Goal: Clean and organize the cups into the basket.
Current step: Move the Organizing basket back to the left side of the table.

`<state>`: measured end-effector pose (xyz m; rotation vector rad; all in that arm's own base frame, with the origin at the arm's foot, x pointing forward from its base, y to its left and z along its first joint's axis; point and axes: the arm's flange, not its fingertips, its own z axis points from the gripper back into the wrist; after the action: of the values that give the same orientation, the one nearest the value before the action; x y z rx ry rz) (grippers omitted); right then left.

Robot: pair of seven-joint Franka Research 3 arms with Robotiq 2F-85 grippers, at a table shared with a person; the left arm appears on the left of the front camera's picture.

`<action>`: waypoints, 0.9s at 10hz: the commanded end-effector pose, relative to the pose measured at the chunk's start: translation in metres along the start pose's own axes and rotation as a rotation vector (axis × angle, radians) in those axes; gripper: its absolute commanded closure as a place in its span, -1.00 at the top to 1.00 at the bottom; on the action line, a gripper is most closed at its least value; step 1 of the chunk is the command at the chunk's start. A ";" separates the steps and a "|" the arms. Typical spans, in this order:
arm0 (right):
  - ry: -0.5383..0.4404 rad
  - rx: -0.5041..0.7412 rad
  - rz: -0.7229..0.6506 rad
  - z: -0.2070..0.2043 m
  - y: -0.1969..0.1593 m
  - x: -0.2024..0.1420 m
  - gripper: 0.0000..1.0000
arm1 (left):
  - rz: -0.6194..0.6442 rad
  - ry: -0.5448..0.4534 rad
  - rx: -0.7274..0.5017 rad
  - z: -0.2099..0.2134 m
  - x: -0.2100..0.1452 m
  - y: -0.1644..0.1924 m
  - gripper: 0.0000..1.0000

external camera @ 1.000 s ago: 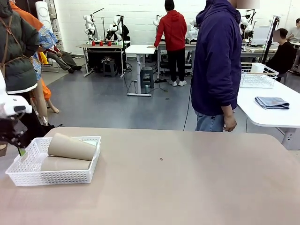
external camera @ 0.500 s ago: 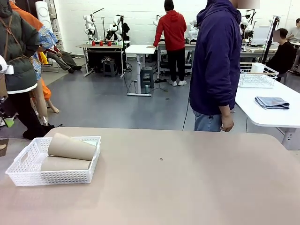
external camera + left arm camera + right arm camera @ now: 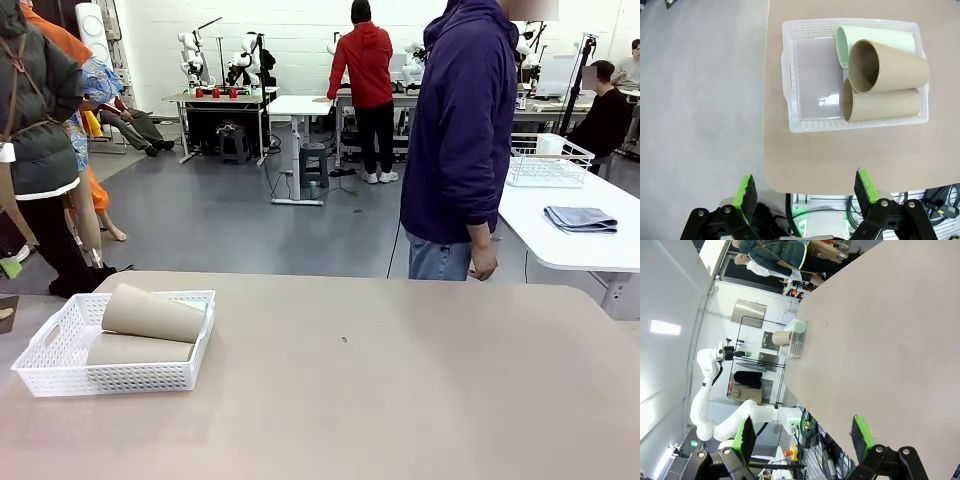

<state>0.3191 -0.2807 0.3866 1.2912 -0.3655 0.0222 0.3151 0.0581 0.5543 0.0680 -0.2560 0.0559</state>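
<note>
Cups point(image 3: 150, 315) lie in basket point(image 3: 60, 375) near table point(image 3: 400, 380) corner; both grippers point(image 3: 805, 187) point(image 3: 802, 432) spread wide, empty

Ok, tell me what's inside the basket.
The basket holds two tan cups stacked on their sides, plus a pale green cup. The floor beneath them is hidden.

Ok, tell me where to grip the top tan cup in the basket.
Grip the top tan cup across its middle, coming from above. It lies on its side atop the other cups, its round wall exposed, so open jaws could likely straddle it there; the basket wall blocks side approaches.
</note>
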 end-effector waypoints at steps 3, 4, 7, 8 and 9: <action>0.000 -0.002 -0.005 0.000 0.001 -0.001 1.00 | -0.011 -0.013 0.018 0.001 0.004 -0.001 1.00; 0.000 -0.002 -0.005 0.000 0.001 -0.001 1.00 | -0.011 -0.013 0.018 0.001 0.004 -0.001 1.00; 0.000 -0.002 -0.005 0.000 0.001 -0.001 1.00 | 0.123 0.036 -0.335 0.016 -0.002 0.039 1.00; 0.000 -0.002 -0.005 0.000 0.001 -0.001 1.00 | 0.173 0.031 -0.474 0.024 -0.006 0.064 1.00; 0.000 -0.002 -0.005 0.000 0.001 -0.001 1.00 | 0.216 0.011 -0.588 0.032 -0.010 0.089 1.00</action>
<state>0.3190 -0.2809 0.3864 1.2913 -0.3653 0.0215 0.2935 0.1236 0.5756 -0.3951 -0.2546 0.1850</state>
